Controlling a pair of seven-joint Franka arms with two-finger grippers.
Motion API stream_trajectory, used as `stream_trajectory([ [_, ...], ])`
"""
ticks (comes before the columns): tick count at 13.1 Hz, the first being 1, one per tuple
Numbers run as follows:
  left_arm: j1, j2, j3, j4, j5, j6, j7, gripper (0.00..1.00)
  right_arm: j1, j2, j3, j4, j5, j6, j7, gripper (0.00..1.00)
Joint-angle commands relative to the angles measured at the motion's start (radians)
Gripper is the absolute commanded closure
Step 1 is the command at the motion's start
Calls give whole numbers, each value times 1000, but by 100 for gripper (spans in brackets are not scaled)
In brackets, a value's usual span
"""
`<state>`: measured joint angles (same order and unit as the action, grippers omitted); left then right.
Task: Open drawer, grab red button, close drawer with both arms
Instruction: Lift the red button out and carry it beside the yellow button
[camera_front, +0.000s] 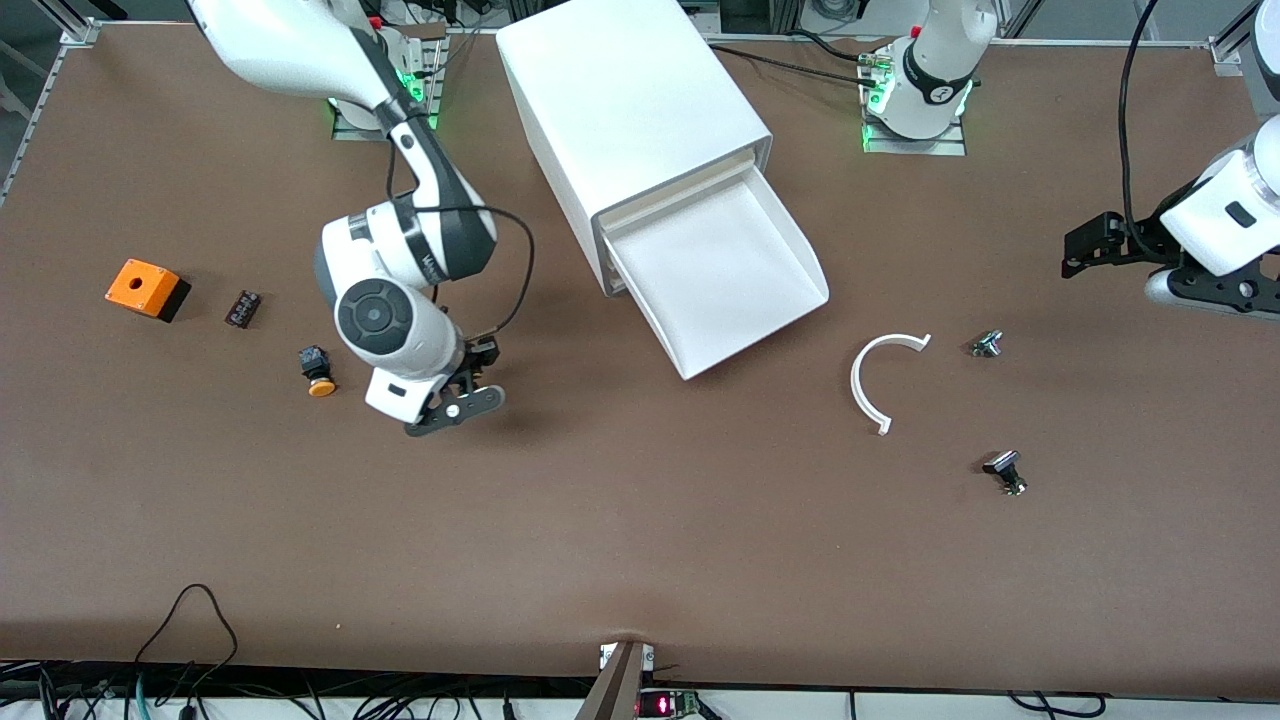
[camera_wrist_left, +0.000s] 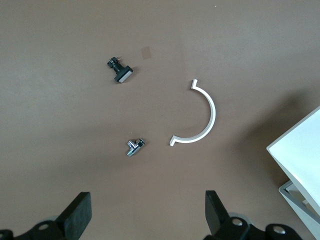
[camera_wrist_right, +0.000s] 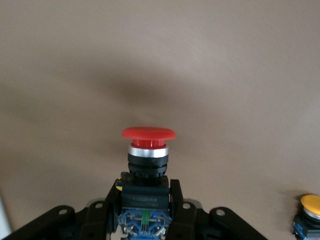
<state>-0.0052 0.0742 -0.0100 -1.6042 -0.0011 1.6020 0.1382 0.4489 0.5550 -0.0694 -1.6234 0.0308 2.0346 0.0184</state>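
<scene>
With the drawer (camera_front: 735, 285) pulled open, the right gripper (camera_wrist_right: 145, 210) clamps the red button (camera_wrist_right: 148, 150) above bare table at the cabinet's (camera_front: 625, 110) eight o'clock (left gripper (camera_wrist_left: 145, 217) waits, spread), so carrying it over the tray looks next.

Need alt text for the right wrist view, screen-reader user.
The right tool grips the black body of a red-capped push button, cap pointing away from the camera, above the bare brown table. A second button with an orange-yellow cap sits on the table at the frame's edge.
</scene>
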Motion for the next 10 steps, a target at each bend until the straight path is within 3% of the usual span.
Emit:
stream_trajectory([
  [1, 5, 99, -2, 59, 18, -17, 9, 0, -65, -134, 10, -281, -3, 218, -20, 76],
  [4, 13, 121, -4, 63, 18, -16, 73, 0, -94, -200, 10, -459, -3, 367, -43, 76],
  [7, 14, 150, -5, 61, -14, 10, 67, 0, -143, -170, 10, -493, -2, 421, -104, 76],
  [10, 11, 177, -25, 50, -68, 38, -134, 0, -148, -135, 10, -521, 0, 475, -117, 73],
])
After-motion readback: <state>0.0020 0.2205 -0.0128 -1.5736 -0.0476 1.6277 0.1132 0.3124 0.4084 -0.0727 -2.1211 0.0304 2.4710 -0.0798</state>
